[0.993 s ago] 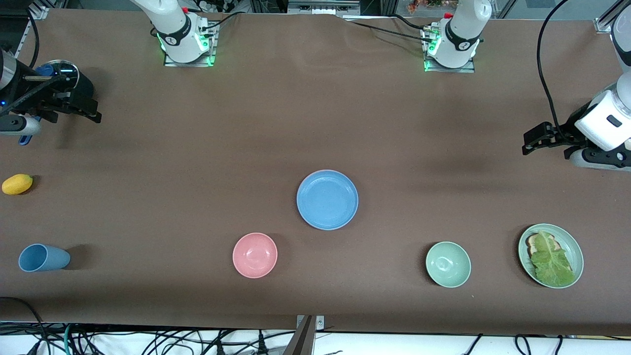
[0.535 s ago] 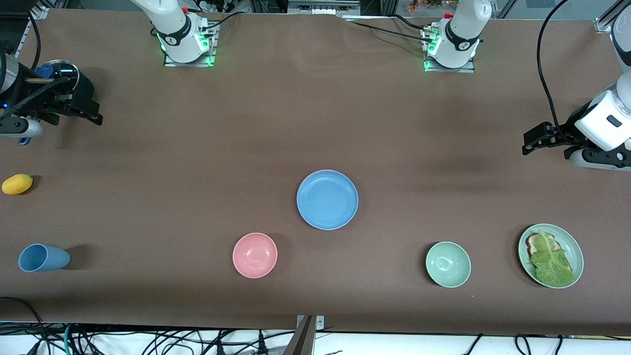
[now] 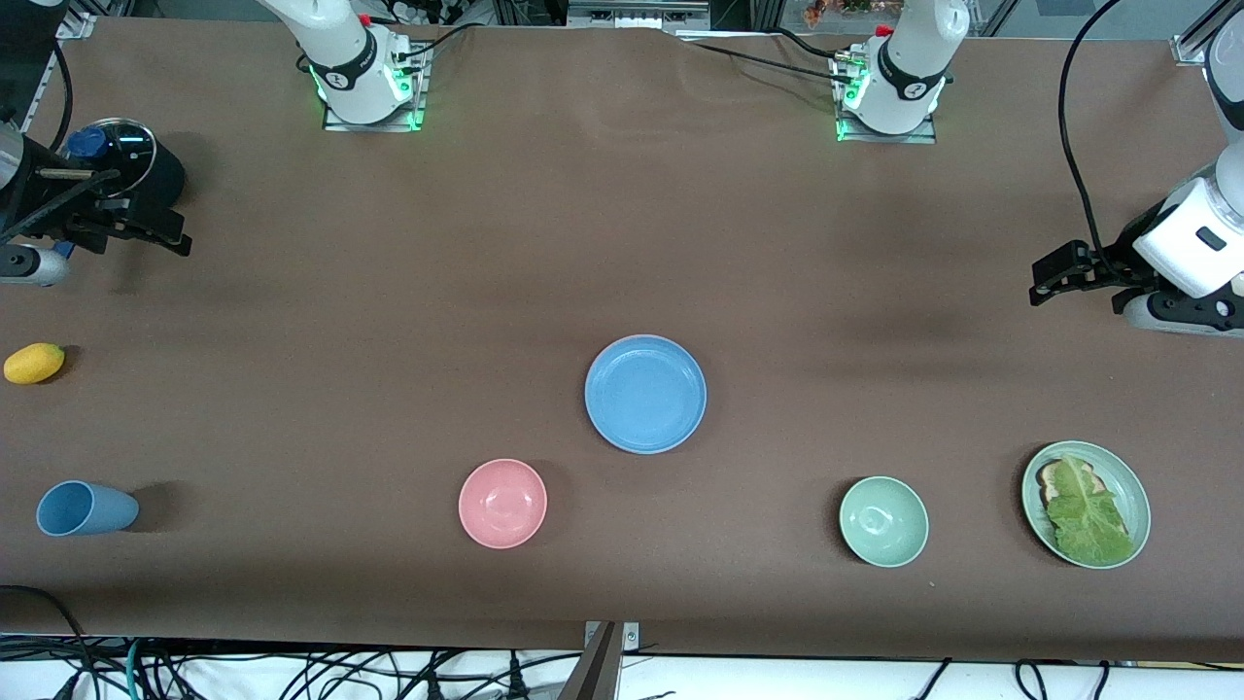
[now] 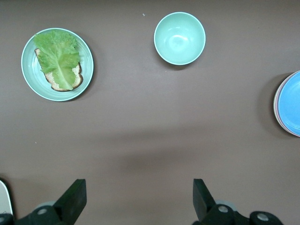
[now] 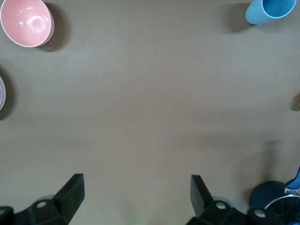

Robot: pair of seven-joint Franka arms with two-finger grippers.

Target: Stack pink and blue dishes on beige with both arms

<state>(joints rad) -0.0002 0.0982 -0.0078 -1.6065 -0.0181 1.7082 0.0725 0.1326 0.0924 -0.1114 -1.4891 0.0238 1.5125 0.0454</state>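
Note:
The light blue plate (image 3: 645,394) lies at the middle of the table, on top of a stack. In the left wrist view the blue plate (image 4: 290,104) has thin rims of the pink plate (image 4: 277,105) and the beige plate (image 4: 274,105) showing under its edge; the front view hides both. My left gripper (image 3: 1054,274) hangs open and empty over bare table at the left arm's end, its fingers (image 4: 75,197) wide apart. Over the right arm's end my right gripper (image 3: 165,228) is open too, with nothing between its fingers (image 5: 72,190).
A pink bowl (image 3: 502,503) and a green bowl (image 3: 882,520) stand nearer the front camera than the stack. A green plate with lettuce (image 3: 1086,503) is at the left arm's end. A blue cup (image 3: 83,508), a yellow fruit (image 3: 34,363) and a black lidded pot (image 3: 126,156) are at the right arm's end.
My right gripper has drawn back a little toward the right arm's end of the table. The left arm and the plates have not moved.

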